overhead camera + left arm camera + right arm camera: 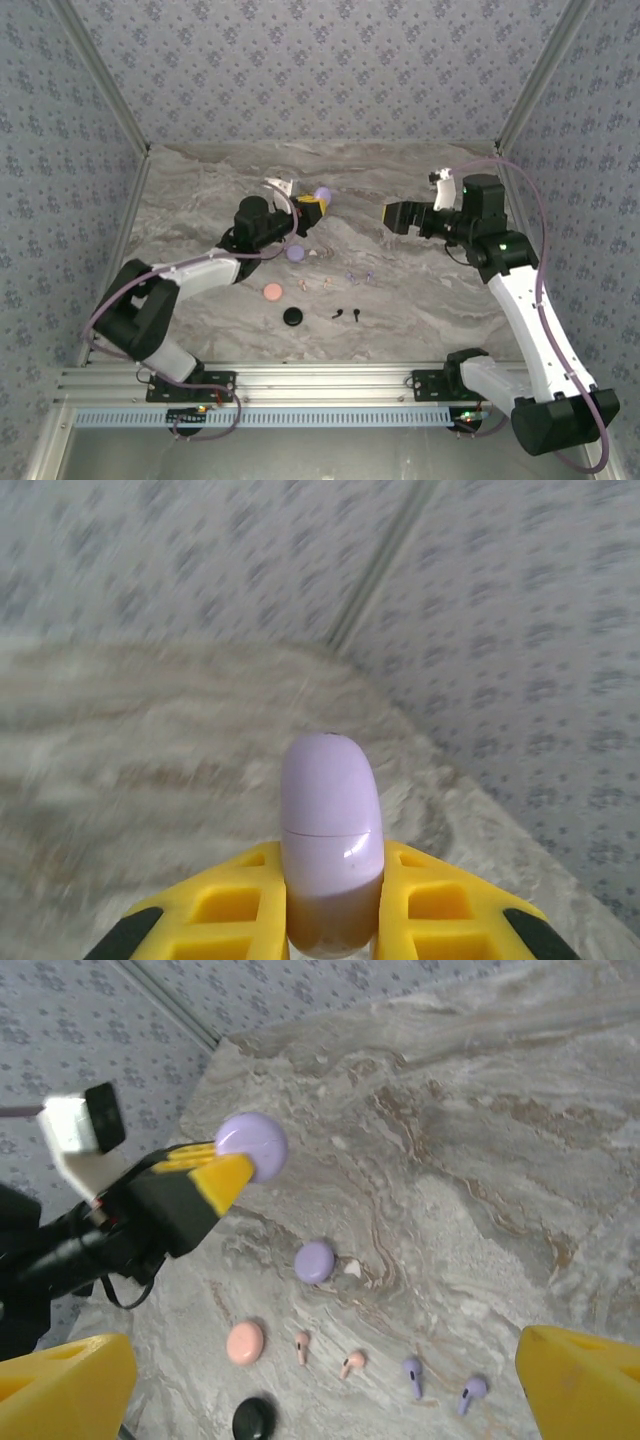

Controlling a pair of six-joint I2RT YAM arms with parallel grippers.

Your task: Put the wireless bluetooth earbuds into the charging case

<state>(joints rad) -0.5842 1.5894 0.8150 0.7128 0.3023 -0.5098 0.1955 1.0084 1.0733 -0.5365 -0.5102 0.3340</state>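
Left tool (311,204) is clamped on the held lilac case (331,825). The case sits upright between the yellow fingers (240,930), rounded end past the tips, seam line across the body. It's held off the table (430,300) over the far-middle area, well apart from the back wall (320,70) and both side walls.

Right tool (393,215) has its jaws wide with nothing between them. It sits across from the left tool, pointing toward it, with a clear gap between the two.

Earbuds are all loose on the table, mid-to-near zone:
- lilac earbuds (412,1375) lie side by side
- pink earbuds (302,1346) are left of them
- black earbuds (345,314) are nearer the rail (320,380)

Clutter under and near the left tool:
- lilac case on the table (314,1261), with a small pale bit (352,1268) just beside it; can't tell what that is
- pink case (245,1342) near the pink earbuds
- black case (254,1419) just beside the black earbuds

Open room: the right half of the table, from the earbuds out to the right wall. The near edge is bounded by the rail carrying both arm bases.
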